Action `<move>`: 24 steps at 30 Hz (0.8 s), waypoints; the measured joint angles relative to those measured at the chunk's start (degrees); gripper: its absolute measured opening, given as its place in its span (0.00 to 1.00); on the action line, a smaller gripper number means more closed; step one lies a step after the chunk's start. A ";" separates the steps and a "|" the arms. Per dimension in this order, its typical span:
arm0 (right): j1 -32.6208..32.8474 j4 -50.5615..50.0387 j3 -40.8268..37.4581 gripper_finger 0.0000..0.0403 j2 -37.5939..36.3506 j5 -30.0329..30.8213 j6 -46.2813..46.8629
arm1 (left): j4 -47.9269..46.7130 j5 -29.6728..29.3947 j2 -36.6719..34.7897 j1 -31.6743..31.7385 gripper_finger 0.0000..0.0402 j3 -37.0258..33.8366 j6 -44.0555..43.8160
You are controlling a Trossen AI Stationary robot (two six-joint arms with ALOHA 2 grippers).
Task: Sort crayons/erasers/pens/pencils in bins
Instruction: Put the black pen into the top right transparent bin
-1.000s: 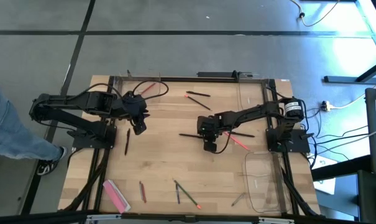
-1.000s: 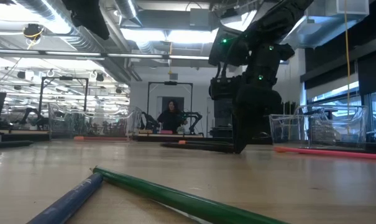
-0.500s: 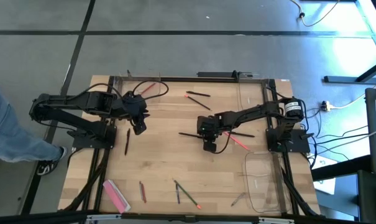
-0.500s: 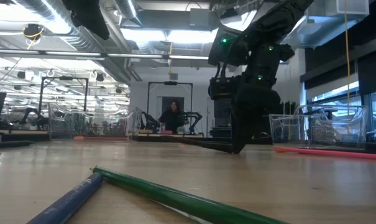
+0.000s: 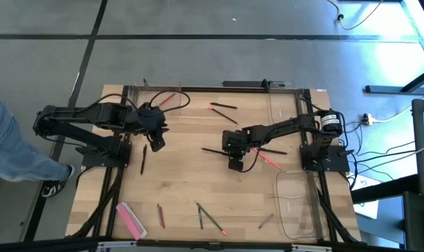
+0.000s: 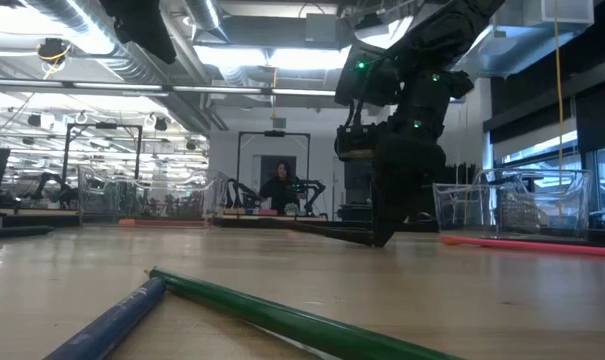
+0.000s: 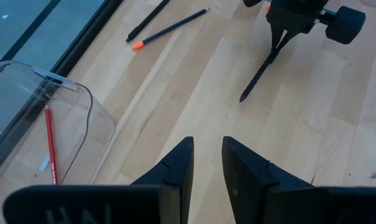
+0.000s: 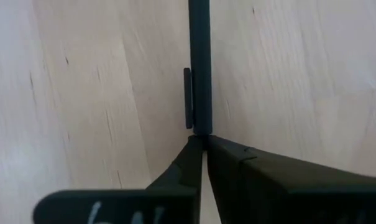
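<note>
Near table centre, right gripper is pinching shut on a black pen, tip low on wood. Left gripper is waiting, fingers slightly parted. Bins mostly unfilled; pencils, crayons lying loose.

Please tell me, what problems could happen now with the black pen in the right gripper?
1. The right gripper pinches the black pen at its very end, so it may pivot or slip out.
2. The pen's far tip is at the table and may drag.
3. The pink crayon close by could be knocked.
</note>
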 joint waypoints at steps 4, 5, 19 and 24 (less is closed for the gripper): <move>0.00 -0.06 -0.05 0.05 -0.77 -0.08 0.02 | 0.00 0.01 0.00 0.00 0.19 0.00 0.00; 0.00 -0.09 -0.10 0.05 -1.06 -0.08 0.03 | -0.01 -0.01 0.00 0.00 0.19 0.00 0.02; -0.48 -1.12 -0.15 0.02 -4.31 -0.47 1.25 | -0.01 -0.01 -0.02 0.00 0.19 0.00 0.04; -0.55 -1.07 -0.15 0.03 -4.31 -0.34 1.11 | -0.01 0.00 -0.02 -0.01 0.19 0.00 0.04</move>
